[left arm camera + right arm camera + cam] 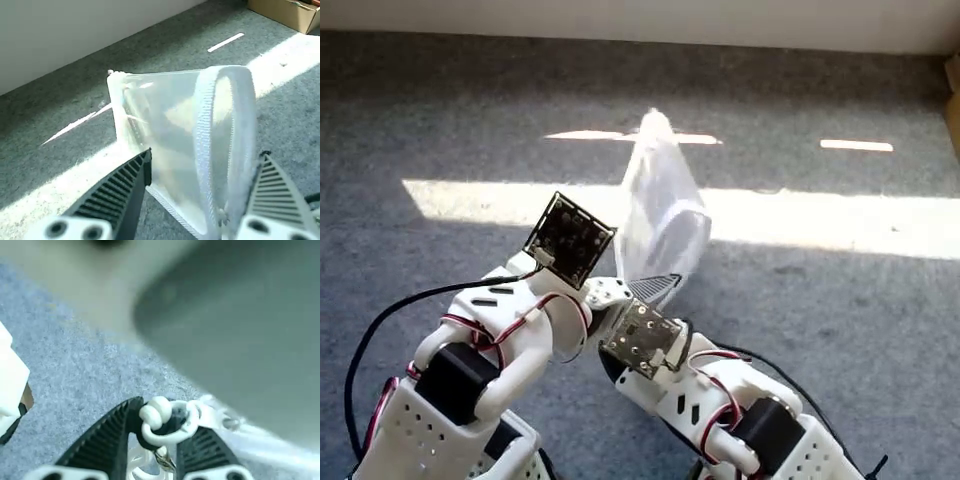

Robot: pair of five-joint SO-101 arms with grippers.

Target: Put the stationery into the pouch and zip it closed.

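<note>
Tightly, right end effector [167, 432] on zipper ring [152, 416] (left end effector [206, 156] clamped on pouch [165, 135]).

One pouch [660, 215]. Two pincers: left pincer [206, 156], right pincer [165, 432]. One zip pull ring [155, 415]. One cardboard box [287, 12].

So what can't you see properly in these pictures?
- Inside the pouch: in the left wrist view its cloudy wall hides whether anything is in it. In the high view sun glare washes it out.
- Right wrist view: a blurred grey shape too close to the camera hides what lies beyond the zip ring held in the right gripper.
- High view: a wrist camera covers the pouch's zip end.
</note>
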